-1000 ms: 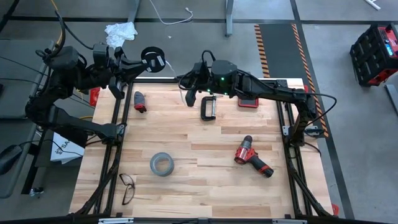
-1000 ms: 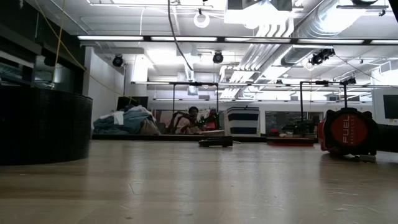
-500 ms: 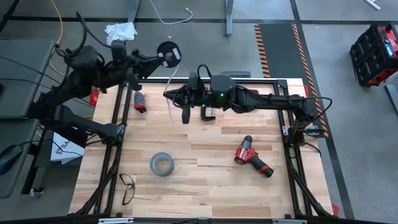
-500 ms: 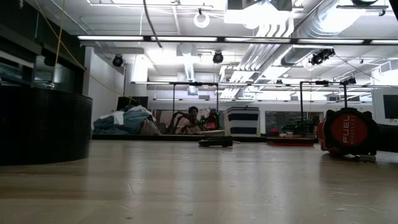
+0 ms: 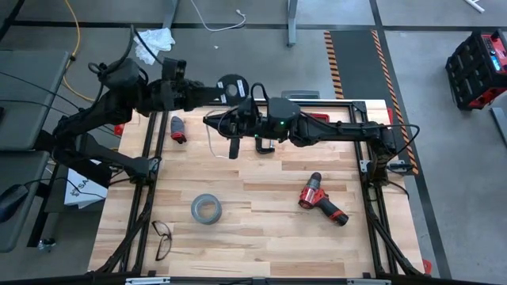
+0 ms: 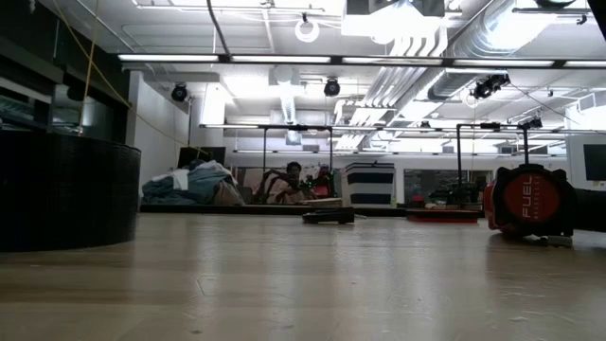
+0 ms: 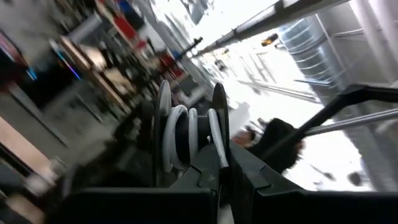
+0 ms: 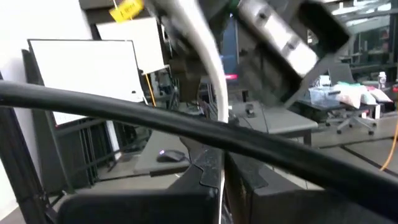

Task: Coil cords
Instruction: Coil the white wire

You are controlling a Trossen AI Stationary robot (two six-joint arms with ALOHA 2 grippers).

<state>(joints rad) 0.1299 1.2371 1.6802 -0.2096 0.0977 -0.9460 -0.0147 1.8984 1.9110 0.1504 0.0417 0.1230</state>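
Observation:
The small black spool (image 5: pixel 231 85) hangs in the air beyond the table's far edge, in my left gripper (image 5: pixel 222 89). The left wrist view shows several turns of white cord (image 7: pixel 177 140) between its two flanges. The thin white cord (image 5: pixel 209 133) runs from the spool down in a slack bow to my right gripper (image 5: pixel 231 136). That gripper is shut on the cord above the far middle of the table. In the right wrist view the cord (image 8: pixel 211 81) runs up and away from the fingers. My left gripper holds the spool at one of its flanges (image 7: pixel 218 134), which stands between the two fingers (image 7: pixel 249 183). The view is blurred and the exact place does not show. The spool is lifted clear, its axis about upright. My right gripper pinches the white cord (image 8: pixel 221 163) between its two fingers, which lie across the cord. A single strand runs out of the fingers toward the spool. The cord is clear of the table and bows slackly.
On the table lie a black C-clamp (image 5: pixel 265 144) under the right arm, a red drill (image 5: pixel 321 198), a grey tape roll (image 5: pixel 206 208), glasses (image 5: pixel 162 237) and a small red and black tool (image 5: pixel 177 129). A person (image 6: pixel 294 175) sits far off in the room.
My left gripper has carried the spool toward the table's right, over to the right gripper. My right gripper has gone a little toward the table's left and near edge with the cord. The cord between them has gone from a longer run to a short slack bow.

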